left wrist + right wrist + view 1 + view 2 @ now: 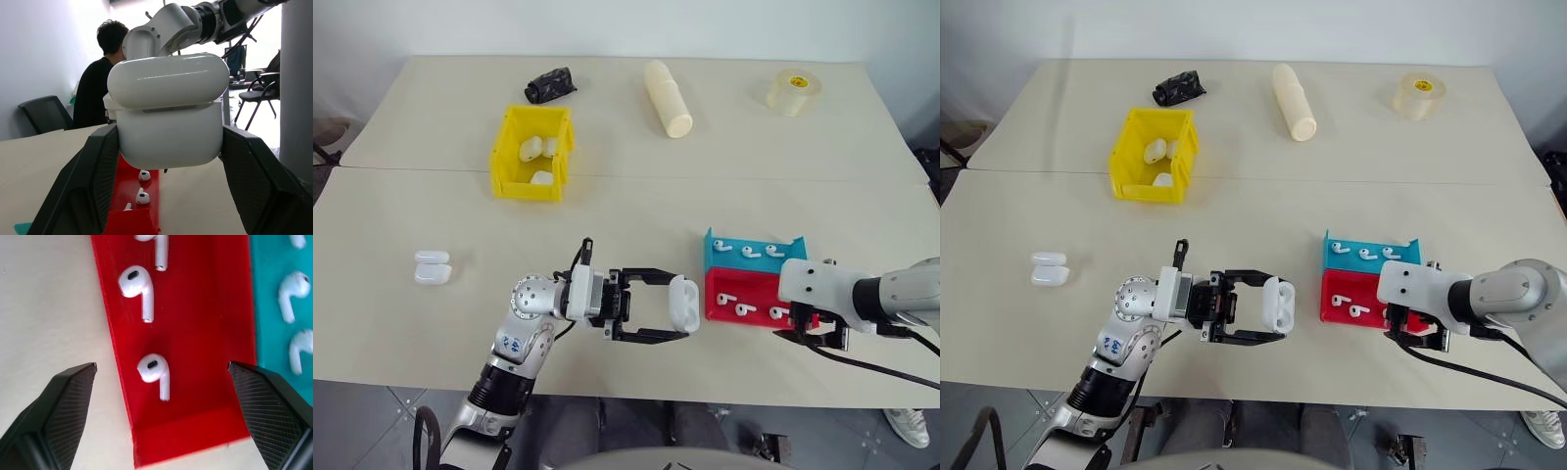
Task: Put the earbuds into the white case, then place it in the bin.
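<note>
Left gripper [677, 311]: clamped on the white case [683, 303], fingers pointing toward the right arm, case pinched between the two black fingertips with lid open, held clear above the table [636, 206]. In the left wrist view, same case [168, 110] seen seated squarely between both fingers [93, 181], lid hinge level.

Right gripper [161, 377]: spread wide, nothing between the fingers, pointed down over the near end of the red tray [205, 357]. One earbud [154, 373] lying directly between the fingertips, untouched; a second earbud [137, 289] further along the same tray, beyond the tips. One finger [63, 401] standing outside the tray over bare table, the other finger [271, 401] at the wall shared with the teal tray [269, 298]. More earbuds lying in the teal tray, just beside that finger.

Red tray and teal tray touching side by side, just beyond the held case, between the two grippers.

The bin [509, 157]: far side of the left gripper, well apart from it, holding several white cases. One open spare case [433, 266] on the table, well away on the outer side of the left arm.

Far edge of table, well apart from both grippers: cream cylinder [668, 98], tape roll [793, 91], black crumpled object [549, 84].

Seated person [98, 88] in the background of the left wrist view.
</note>
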You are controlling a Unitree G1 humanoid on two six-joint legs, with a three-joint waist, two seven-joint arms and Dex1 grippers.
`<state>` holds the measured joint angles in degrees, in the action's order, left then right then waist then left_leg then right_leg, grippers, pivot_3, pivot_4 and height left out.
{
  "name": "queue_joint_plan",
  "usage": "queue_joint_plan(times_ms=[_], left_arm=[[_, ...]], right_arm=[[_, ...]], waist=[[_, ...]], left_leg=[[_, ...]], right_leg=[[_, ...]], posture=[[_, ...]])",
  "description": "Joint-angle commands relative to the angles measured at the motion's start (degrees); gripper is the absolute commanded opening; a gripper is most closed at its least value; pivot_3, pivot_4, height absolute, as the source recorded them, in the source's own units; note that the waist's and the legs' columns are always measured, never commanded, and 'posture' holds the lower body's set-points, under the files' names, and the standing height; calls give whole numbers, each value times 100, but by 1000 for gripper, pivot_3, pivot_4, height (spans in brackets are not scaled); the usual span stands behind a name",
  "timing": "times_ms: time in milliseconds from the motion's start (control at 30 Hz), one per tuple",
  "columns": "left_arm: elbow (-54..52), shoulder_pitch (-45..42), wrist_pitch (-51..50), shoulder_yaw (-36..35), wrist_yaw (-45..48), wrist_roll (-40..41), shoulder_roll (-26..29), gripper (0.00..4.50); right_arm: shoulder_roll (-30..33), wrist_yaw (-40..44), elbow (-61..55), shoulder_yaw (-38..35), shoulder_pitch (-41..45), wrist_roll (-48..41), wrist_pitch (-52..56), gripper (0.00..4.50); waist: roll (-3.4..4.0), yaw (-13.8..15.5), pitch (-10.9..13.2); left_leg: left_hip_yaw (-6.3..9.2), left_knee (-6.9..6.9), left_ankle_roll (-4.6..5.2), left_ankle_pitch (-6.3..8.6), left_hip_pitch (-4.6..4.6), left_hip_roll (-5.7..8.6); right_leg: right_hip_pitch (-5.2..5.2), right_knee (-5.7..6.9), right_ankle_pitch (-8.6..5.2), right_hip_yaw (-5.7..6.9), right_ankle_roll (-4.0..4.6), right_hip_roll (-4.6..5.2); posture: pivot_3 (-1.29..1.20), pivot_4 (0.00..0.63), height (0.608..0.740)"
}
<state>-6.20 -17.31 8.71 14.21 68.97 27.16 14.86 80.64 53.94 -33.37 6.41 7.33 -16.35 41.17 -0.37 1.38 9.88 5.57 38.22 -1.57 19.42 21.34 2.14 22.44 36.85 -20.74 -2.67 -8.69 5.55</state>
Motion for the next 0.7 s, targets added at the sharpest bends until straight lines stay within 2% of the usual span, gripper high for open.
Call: queue_joint_plan(times_ms=[33, 133, 700], left_arm=[[-222, -11, -46, 2, -63, 48, -3, 2800], [-275, 8, -109, -14, -71, 80, 26, 2800], [-452, 44, -246, -50, -180, 76, 65, 2800]], right_arm=[[-68, 264, 169, 118, 190, 289, -291, 3588], [-70, 532, 289, 252, 295, 496, -596, 2564], [-633, 1300, 1199, 711, 718, 1425, -1639, 2564]], waist=[[0, -1, 0], [0, -2, 0], [0, -3, 0]], left_leg=[[0, 0, 0, 0, 0, 0], [0, -1, 0, 0, 0, -2], [-1, 0, -1, 0, 0, -2]], right_leg=[[0, 0, 0, 0, 0, -1], [2, 0, 0, 1, 0, -2], [1, 1, 0, 1, 0, -2]], posture=[[0, 150, 740], [0, 150, 740], [0, 150, 740]])
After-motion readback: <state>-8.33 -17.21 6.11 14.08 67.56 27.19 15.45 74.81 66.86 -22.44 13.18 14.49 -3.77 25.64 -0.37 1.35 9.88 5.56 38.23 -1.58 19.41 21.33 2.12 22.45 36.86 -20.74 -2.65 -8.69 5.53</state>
